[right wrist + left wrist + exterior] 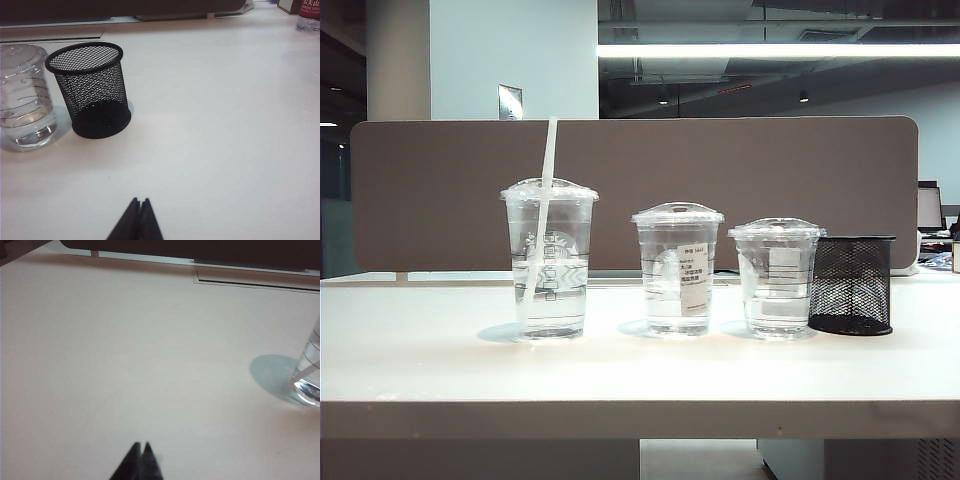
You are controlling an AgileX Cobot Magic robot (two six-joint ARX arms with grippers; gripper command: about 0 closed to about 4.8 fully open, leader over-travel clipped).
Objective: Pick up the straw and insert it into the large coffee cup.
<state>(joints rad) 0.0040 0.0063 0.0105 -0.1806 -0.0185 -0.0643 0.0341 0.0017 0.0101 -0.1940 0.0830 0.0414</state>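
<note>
The large coffee cup (548,258) stands at the left of the row on the white table (620,370), domed lid on. The white straw (544,180) passes through its lid and leans, its top sticking out well above the cup. Neither gripper shows in the exterior view. In the left wrist view my left gripper (141,446) hangs over bare table with its tips together and empty; the base of a clear cup (307,377) sits off to one side. My right gripper (140,201) is likewise shut and empty, some way short of the black mesh holder (92,90).
A medium clear cup with a white label (677,268) and a short clear cup (776,276) stand in line beside the large one, then the black mesh pen holder (852,285). A brown partition (720,190) runs behind the table. A bottle (309,15) stands far off.
</note>
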